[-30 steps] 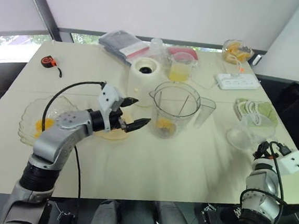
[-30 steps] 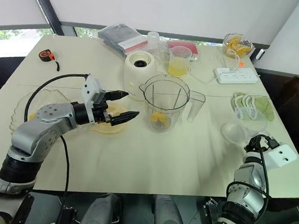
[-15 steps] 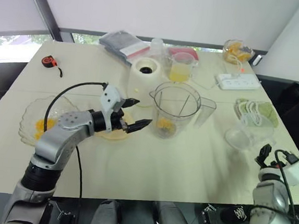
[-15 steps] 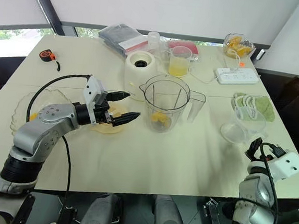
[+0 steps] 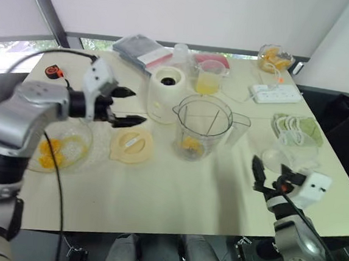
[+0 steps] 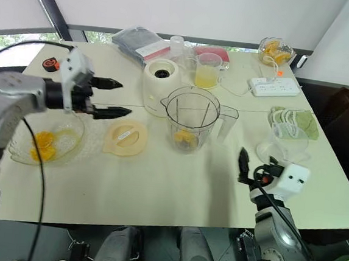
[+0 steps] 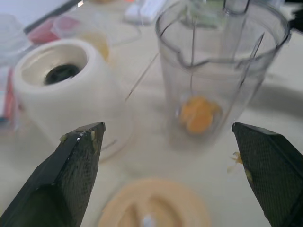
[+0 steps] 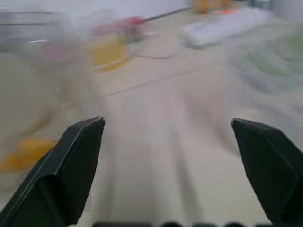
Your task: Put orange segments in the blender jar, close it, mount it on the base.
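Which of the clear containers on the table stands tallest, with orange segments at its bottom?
The blender jar at mid-table, beside the base. The ruffled glass bowl is shallow, and the smaller cup behind holds yellow liquid.

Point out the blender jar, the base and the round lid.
blender jar (image 5: 203, 128), left eye view, on its clear front wall.
base (image 5: 165, 96), left eye view, on its cream side.
lid (image 5: 132, 146), left eye view, on the middle of the flat disc.
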Tool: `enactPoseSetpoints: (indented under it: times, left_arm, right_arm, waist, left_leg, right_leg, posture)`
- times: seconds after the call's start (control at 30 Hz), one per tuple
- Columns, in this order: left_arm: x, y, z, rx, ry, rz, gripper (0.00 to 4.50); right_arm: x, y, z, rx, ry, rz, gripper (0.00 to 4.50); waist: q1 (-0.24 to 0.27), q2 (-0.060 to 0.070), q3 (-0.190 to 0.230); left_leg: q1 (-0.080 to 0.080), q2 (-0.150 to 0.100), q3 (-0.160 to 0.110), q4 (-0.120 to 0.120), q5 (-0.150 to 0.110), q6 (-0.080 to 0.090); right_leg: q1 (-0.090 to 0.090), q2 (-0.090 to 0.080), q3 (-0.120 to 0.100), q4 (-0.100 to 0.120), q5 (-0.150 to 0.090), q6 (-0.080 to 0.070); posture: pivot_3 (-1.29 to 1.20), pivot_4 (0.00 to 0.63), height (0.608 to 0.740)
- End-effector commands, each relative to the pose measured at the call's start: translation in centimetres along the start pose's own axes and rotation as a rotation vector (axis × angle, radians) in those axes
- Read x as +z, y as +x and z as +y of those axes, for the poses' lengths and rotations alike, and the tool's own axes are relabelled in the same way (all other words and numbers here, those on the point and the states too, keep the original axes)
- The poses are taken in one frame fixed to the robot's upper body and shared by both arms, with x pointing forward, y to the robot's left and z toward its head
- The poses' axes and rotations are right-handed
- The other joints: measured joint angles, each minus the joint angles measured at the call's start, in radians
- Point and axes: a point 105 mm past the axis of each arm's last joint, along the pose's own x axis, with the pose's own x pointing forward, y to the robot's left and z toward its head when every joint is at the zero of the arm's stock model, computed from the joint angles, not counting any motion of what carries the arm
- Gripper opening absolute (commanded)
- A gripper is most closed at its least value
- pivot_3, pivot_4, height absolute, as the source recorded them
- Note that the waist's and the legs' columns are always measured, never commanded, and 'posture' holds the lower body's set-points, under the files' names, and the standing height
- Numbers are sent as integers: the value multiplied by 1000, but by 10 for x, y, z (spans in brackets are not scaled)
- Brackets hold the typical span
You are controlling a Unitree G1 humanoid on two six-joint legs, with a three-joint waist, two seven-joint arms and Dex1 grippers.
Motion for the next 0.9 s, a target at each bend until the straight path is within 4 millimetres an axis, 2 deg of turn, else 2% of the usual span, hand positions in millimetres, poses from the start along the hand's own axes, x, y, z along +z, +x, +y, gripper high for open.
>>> enactPoseSetpoints:
  times: [0.03, 0.17, 0.37, 0.47, 0.63, 0.9]
  left_arm:
    - [-4, -13, 10, -99, 69, 108, 4478]
    - [-16, -18, 20, -182, 77, 207, 4478]
    - [-33, -3, 30, -262, 65, 276, 4478]
    - [-43, 5, 32, -295, 57, 307, 4478]
    - [-74, 29, 34, -292, 7, 433, 4478]
    - [-76, 51, 36, -302, 25, 480, 4478]
  right_arm:
    - [20, -12, 40, 276, -25, -17, 4487]
    - [23, -31, 63, 505, -64, 58, 4487]
    - [23, -44, 82, 719, -130, 169, 4487]
    - [19, -44, 87, 762, -164, 204, 4487]
    - [22, -36, 95, 769, -171, 194, 4487]
    - [22, -32, 91, 668, -178, 154, 4487]
  waist:
    - [6, 0, 0]
    - [15, -1, 0]
    - [29, -2, 0]
    - [31, -3, 1]
    - [33, -4, 1]
    - [37, -7, 2]
  left_leg:
    - [0, 0, 1, -3, 0, 0]
    - [-3, -1, 2, -7, 0, 0]
    - [-4, -1, 1, -5, 0, 1]
    - [-3, -1, 1, -4, 0, 1]
    - [-6, -1, 0, 2, -1, 1]
    - [-14, -2, -4, 10, -1, 2]
  right_leg:
    - [0, 0, 0, -3, 2, -3]
    - [0, 0, -2, -7, 0, -1]
    - [0, 0, -3, -6, -2, -1]
    - [0, 1, -3, -5, -1, -2]
    - [0, 1, -3, -4, -1, -2]
    - [-1, 1, -4, -3, 0, 0]
  posture:
    - [0, 150, 740]
    - [0, 150, 740]
    - [0, 150, 740]
    - [0, 150, 740]
    - [0, 150, 740]
    - [0, 150, 740]
